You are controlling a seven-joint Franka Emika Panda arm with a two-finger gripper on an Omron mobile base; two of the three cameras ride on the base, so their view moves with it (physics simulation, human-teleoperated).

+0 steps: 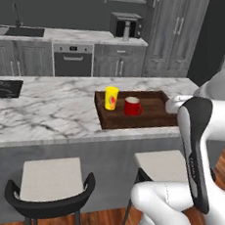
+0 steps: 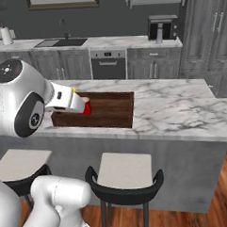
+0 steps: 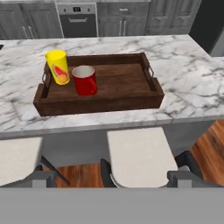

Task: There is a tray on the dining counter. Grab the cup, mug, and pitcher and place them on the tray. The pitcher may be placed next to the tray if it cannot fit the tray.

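A dark wooden tray [image 3: 96,105] lies on the white marble dining counter [image 3: 192,87]. At the tray's left end stand the yellow cup [image 3: 58,66] and, close beside it, the red mug [image 3: 85,80], both upright. From the left base they are the cup [image 1: 111,98], the mug [image 1: 132,106] and the tray [image 1: 143,122]. The pale pitcher [image 1: 126,31] stands on the far worktop by a dark appliance. My gripper [image 3: 113,178] is open and empty, held back over the stools, short of the counter. My hand hides most of the cup in the right base view.
Two padded bar stools [image 1: 53,179] [image 1: 160,164] stand against the counter's front. A black cooktop [image 1: 4,88] is set into the counter's left end. Behind are the oven [image 1: 72,60], grey cabinets and a sink [image 2: 64,41].
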